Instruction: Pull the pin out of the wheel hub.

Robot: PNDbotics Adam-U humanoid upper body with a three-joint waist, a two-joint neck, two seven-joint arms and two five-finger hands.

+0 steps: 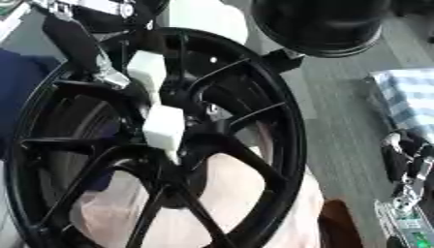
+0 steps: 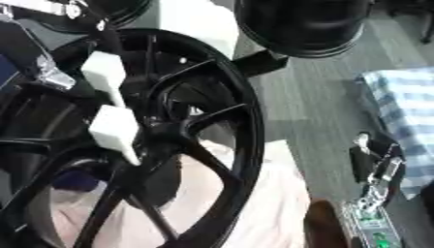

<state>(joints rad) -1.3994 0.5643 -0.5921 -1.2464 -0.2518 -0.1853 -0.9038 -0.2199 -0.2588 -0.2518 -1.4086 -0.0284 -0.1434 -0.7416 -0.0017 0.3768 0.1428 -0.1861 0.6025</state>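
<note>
The left hand [image 1: 93, 46] is reaching in from the upper left, its fingers wide open over the black wheel [image 1: 284, 121]. White blocks [image 1: 163, 127] are sitting at the hub [image 1: 191, 140]. The right hand [image 2: 373, 162] is resting at the lower right, fingers relaxed.

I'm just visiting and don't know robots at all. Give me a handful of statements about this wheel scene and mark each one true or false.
1. The wheel is black with spokes. True.
2. A white blocky part sits in front of the wheel's middle. True.
3. The wheel is bright red. False: it is black.
4. The robot's right hand shows at the lower right edge, away from the wheel. True.
5. A blue and white checked cloth covers the wheel's hub. False: the cloth lies off to the right, apart from the wheel.
</note>
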